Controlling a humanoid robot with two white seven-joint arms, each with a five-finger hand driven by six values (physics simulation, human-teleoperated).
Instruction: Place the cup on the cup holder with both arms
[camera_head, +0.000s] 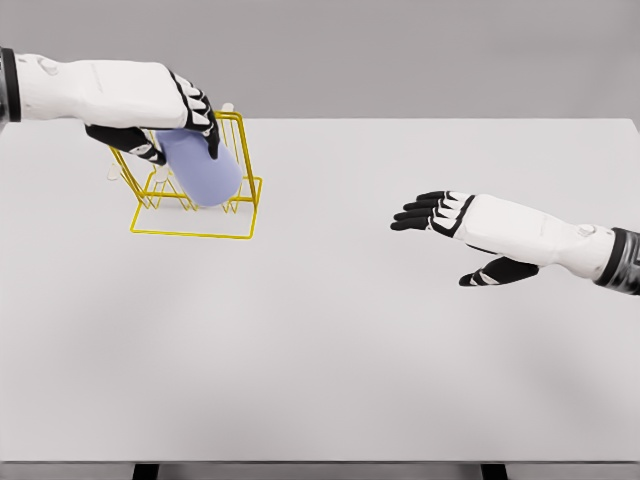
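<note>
l hand (170, 115) gripping blue cup (200, 168) inside yellow wire holder (195, 190) (tilted); r hand (455, 225) spread, holding nothing.

There was one pale blue cup (200, 168); one yellow wire cup holder (197, 190); one white table (330, 340); and two white-and-black hands, the left hand (160, 108) and the right hand (462, 232).

left hand (150, 105) gripping cup (198, 168), over holder (195, 195)

A plain white table (330, 340) carried everything. A yellow wire cup holder (236, 200) stood directly on its far left part.
</note>
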